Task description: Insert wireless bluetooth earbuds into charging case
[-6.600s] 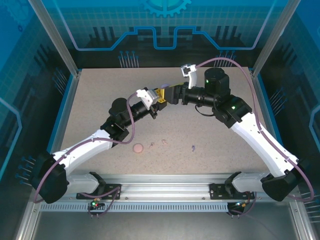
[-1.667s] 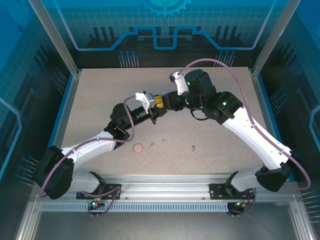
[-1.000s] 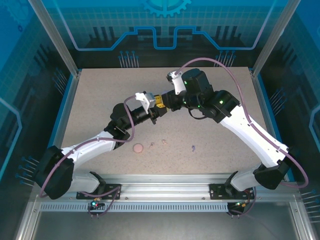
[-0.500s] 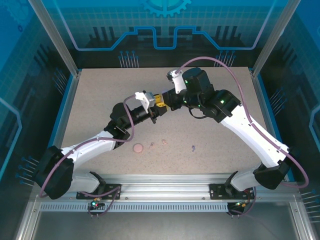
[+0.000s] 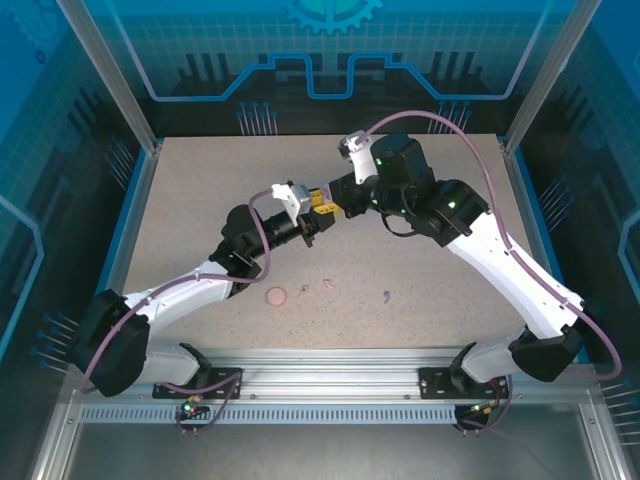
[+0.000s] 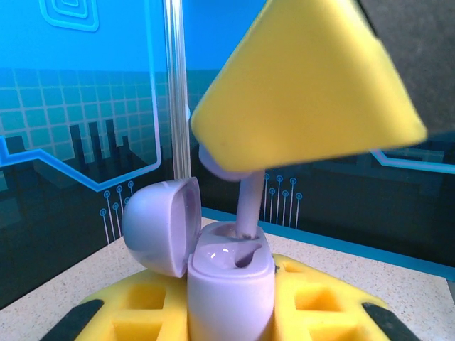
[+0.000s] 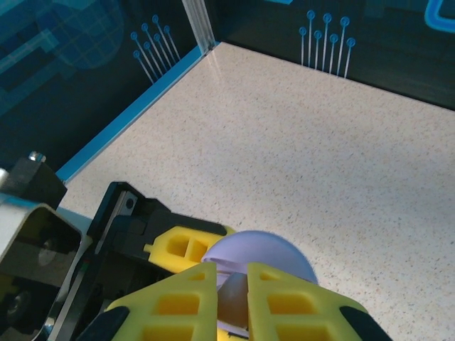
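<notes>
Loose on table (image 5: 200, 200) near arm bases: pink case (image 5: 277, 296), two pink earbuds (image 5: 304, 290) (image 5: 330, 284), second purple earbud (image 5: 387, 295); none in way. Since half second ago right arm edged rightward, loose pieces unmoved. Left gripper (image 6: 231, 316) clamps purple case (image 6: 229, 273), lid open. Right gripper (image 7: 246, 277) pinches purple earbud (image 6: 249, 202), stem tip in case socket.

The surface (image 5: 190, 190) was speckled beige, with a blue edge strip (image 5: 127, 230) along its 9 o'clock side. Translucent blue panels (image 5: 330, 50) printed with circuit patterns enclosed it at 12 o'clock. Aluminium posts (image 5: 107, 75) stood at the far corners. A slotted aluminium rail (image 5: 330, 383) ran along the 6 o'clock edge.
</notes>
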`<state>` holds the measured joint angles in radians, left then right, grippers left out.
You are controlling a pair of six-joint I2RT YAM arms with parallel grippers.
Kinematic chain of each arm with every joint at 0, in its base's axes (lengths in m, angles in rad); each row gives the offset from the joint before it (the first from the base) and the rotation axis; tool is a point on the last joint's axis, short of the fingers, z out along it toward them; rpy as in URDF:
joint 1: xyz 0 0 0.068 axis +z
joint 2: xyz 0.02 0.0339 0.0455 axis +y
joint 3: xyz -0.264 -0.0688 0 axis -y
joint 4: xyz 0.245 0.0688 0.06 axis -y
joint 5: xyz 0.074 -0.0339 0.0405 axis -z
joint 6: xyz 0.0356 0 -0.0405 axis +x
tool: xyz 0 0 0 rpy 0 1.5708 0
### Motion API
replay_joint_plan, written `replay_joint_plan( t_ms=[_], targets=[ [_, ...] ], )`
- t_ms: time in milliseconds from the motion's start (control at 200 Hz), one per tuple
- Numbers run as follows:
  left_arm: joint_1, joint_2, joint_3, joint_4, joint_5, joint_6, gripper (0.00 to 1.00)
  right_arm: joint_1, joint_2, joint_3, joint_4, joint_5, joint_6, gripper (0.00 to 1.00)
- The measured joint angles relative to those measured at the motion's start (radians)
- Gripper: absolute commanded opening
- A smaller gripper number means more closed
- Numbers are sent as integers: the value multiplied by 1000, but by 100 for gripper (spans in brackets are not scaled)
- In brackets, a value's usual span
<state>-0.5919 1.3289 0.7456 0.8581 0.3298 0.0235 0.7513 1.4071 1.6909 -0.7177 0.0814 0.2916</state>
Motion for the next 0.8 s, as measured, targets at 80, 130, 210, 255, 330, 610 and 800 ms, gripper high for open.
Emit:
replay_joint_plan(
  t_ms=[80, 130, 210, 255, 330, 610, 800],
  targets=[
    [0, 0, 0, 0, 0, 0, 0, -6, -11, 0, 0, 11, -2, 14],
    [0, 0, 0, 0, 0, 0, 0, -11, -19, 0, 0, 17, -2, 14],
    [0, 0, 0, 0, 0, 0, 0, -19, -31, 0, 0, 21, -5, 14],
    [0, 1, 0, 0, 0, 0, 0, -22, -37, 0, 0, 21, -5, 14],
    [0, 2, 0, 0, 0, 0, 0, -26, -45, 0, 0, 24, -5, 14],
    [0, 10, 15, 0, 0, 0, 0, -28, -48, -3, 0, 15, -4, 13],
    [0, 10, 18, 0, 0, 0, 0, -28, -43, -9, 5, -9, 5, 13]
  ],
)
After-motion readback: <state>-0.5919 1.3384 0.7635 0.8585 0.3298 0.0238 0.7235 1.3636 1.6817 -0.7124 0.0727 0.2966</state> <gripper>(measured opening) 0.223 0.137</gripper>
